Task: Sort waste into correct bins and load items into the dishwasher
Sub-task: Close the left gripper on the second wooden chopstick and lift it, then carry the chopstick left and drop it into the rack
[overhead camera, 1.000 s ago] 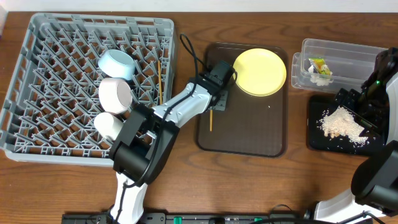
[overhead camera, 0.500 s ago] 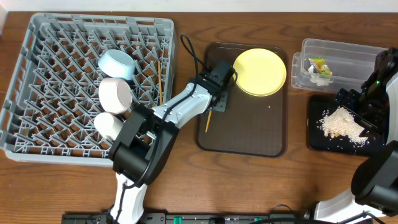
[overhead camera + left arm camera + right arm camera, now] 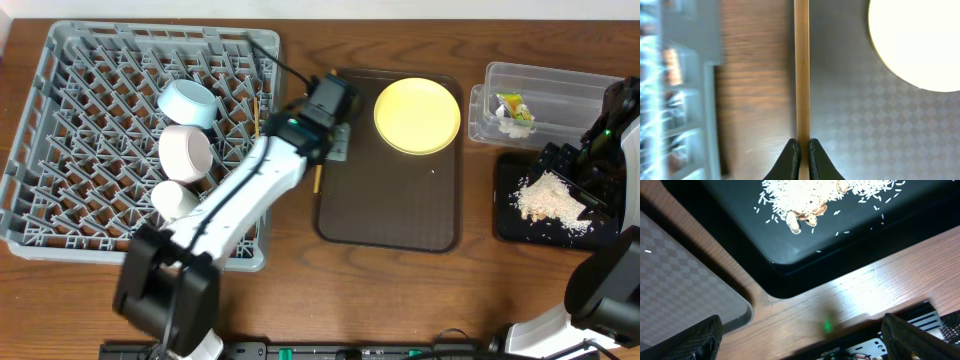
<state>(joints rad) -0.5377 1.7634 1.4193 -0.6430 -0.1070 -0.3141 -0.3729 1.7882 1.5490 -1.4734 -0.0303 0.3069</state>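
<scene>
Now the thin wooden chopstick (image 3: 802,75) was clamped between the shut fingers of the left gripper (image 3: 803,145). It had been lifted off the dark brown serving tray (image 3: 390,220) and swung toward the large grey plastic dish rack (image 3: 150,35) beside the gripper, so loading was judged near. The right gripper (image 3: 805,340) was spread wide, empty.

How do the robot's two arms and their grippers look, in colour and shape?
The left arm has white tubular links with black joints, and a black cable loops near its wrist. The left gripper has slim black tapered fingers. The right arm is black and white, with a small green light. The right gripper has broad black fingers with a fine woven texture.
</scene>
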